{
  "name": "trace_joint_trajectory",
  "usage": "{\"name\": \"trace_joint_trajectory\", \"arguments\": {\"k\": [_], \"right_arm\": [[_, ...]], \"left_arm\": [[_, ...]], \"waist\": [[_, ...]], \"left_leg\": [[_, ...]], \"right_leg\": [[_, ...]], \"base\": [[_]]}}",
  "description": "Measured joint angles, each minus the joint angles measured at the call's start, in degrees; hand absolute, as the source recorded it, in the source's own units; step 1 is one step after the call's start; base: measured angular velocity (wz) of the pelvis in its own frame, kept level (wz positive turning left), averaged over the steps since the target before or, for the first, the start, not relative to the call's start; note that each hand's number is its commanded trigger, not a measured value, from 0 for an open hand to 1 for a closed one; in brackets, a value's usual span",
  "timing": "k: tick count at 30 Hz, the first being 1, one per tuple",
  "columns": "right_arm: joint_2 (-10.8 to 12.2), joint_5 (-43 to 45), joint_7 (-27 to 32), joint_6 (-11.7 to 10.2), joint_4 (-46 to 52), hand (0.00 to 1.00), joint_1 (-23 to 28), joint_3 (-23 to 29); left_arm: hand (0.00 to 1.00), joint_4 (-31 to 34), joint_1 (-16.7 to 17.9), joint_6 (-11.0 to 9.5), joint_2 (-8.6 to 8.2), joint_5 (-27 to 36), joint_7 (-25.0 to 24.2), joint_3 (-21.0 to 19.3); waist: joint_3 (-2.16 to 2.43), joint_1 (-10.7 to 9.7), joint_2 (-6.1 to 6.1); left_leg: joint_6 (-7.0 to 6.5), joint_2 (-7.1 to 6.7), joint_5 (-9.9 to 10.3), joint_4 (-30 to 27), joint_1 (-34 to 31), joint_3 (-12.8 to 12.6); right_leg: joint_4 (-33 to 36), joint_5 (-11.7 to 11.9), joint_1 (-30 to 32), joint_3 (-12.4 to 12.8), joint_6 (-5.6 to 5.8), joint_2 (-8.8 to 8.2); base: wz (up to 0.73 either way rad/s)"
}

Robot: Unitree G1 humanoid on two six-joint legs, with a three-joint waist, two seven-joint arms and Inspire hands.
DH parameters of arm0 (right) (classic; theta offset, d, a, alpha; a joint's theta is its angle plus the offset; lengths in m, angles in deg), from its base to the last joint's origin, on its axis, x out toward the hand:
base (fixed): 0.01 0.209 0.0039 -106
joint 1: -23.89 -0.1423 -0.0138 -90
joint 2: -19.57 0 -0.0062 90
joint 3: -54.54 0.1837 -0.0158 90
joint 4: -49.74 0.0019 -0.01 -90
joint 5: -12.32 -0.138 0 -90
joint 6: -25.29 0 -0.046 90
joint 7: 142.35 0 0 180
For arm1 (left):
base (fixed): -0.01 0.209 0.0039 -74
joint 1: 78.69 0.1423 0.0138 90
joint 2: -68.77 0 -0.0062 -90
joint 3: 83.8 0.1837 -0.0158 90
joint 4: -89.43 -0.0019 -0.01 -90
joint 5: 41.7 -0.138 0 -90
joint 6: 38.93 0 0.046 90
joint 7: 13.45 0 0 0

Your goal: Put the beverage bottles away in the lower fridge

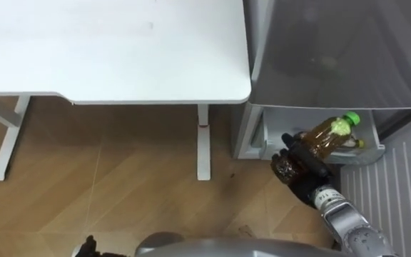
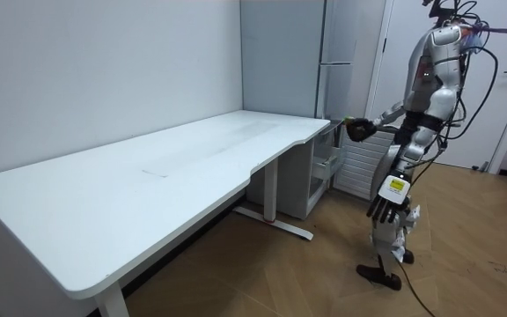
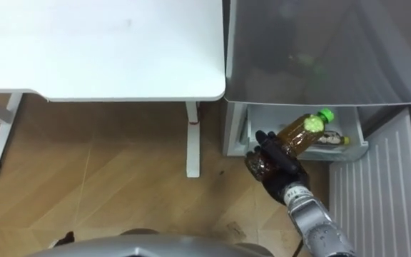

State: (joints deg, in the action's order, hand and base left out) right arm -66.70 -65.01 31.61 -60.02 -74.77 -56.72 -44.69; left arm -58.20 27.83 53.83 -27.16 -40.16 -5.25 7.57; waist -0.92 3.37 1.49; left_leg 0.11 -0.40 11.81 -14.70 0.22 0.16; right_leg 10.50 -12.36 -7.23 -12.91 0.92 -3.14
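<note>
My right hand (image 1: 304, 168) is shut on a bottle of amber drink (image 1: 330, 134) with a green cap. It holds the bottle tilted, cap pointing away from me, just over the open lower fridge drawer (image 1: 261, 135). A second bottle (image 1: 351, 143) seems to lie inside that drawer, behind the held one. In the room view I stand facing the fridge (image 2: 280, 62) with the right arm stretched forward and the bottle (image 2: 356, 129) at the table's corner. My left hand (image 2: 384, 208) hangs open at my side.
The white table (image 1: 113, 50) runs along my left, its corner close to the fridge's grey upper front (image 1: 334, 50). The lower fridge door (image 1: 398, 193), white and ribbed inside, stands open at my right. Wooden floor lies under the table.
</note>
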Motion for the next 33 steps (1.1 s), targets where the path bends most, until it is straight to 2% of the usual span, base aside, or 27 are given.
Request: {"name": "trace_joint_trajectory", "arguments": {"k": [2,7,10,12,19,21,25,28,33], "right_arm": [[-0.02,-2.31,0.69,-0.18,-0.65,1.0,-0.01,0.64],[0.01,-6.38,1.11,-0.93,-1.11,1.0,-0.01,1.43],[0.02,-8.52,1.11,-2.24,-1.6,1.0,-0.06,1.51],[0.07,-11.06,1.07,-2.25,-2.29,1.0,-0.48,1.5],[-0.28,-12.72,0.99,-2.16,-12.71,1.0,-6.9,2.68],[-0.28,-12.91,0.93,-2.06,-14.56,1.0,-8.4,3.2],[-0.85,-12.87,1.06,-1.9,-22.16,1.0,-16.05,5.98],[-1.16,-12.95,1.05,-1.87,-23.81,1.0,-18.84,6.18],[-1.56,-12.73,1.2,-1.08,-32.68,1.0,-25.94,8.53]], "left_arm": [[0.0,0.04,0.82,0.94,-0.09,-1.09,-0.5,0.36],[0.0,0.03,1.94,1.23,-0.02,-5.26,-1.42,0.41],[0.0,0.27,1.74,1.72,-0.01,-6.06,-1.86,0.71],[0.0,0.28,1.56,2.06,0.06,-6.06,-2.27,1.14],[0.0,0.3,-0.8,3.24,0.16,-6.15,-2.35,1.45],[0.0,0.19,-2.15,3.46,0.39,-6.05,-2.33,1.44],[0.0,0.19,-5.72,3.39,1.03,-6.08,-2.37,1.7],[0.0,0.23,-7.33,3.19,2.19,-6.07,-2.37,2.22],[0.0,-1.13,-11.69,3.03,2.35,-6.12,-2.28,2.17]], "waist": [[0.04,0.16,-0.06],[0.06,0.14,-0.16],[0.51,0.05,-0.33],[0.63,0.06,-0.42],[0.72,0.07,-0.93],[0.68,0.11,-0.96],[0.12,0.32,-1.76],[0.02,0.69,-1.63],[-0.26,2.08,-1.2]], "left_leg": [[-0.14,-0.32,0.06,-0.16,0.06,0.09],[-0.39,-0.96,0.2,-0.74,0.0,1.11],[-0.46,-1.34,0.22,-1.16,-0.82,2.27],[-0.46,-1.38,0.21,-1.26,-1.47,2.58],[-0.43,-1.59,0.17,-2.93,-5.48,4.28],[-0.4,-1.6,0.15,-3.16,-6.57,4.73],[-0.41,-1.48,-0.08,-4.59,-10.53,5.07],[-0.5,-1.57,-0.58,-4.19,-12.02,4.93],[-0.5,-1.61,-2.06,-3.0,-15.39,4.56]], "right_leg": [[0.01,-0.35,-0.18,-0.11,0.16,-0.32],[-0.14,-0.69,-0.97,-0.51,0.53,-0.58],[-0.68,-0.68,-1.03,-1.64,0.6,-0.68],[-0.72,-0.68,-1.0,-2.13,0.6,-0.68],[-0.53,-0.6,2.23,-3.9,0.46,-0.57],[-0.45,-0.55,2.69,-4.47,0.4,-0.56],[1.1,-0.42,6.44,-5.08,0.2,-0.59],[1.44,-0.41,8.35,-4.97,0.19,-0.77],[3.03,-0.22,13.23,-4.63,-0.04,-1.19]], "base": [[0.04],[0.1],[0.2],[0.15],[0.13],[0.1],[0.07],[-0.01],[-0.02]]}}
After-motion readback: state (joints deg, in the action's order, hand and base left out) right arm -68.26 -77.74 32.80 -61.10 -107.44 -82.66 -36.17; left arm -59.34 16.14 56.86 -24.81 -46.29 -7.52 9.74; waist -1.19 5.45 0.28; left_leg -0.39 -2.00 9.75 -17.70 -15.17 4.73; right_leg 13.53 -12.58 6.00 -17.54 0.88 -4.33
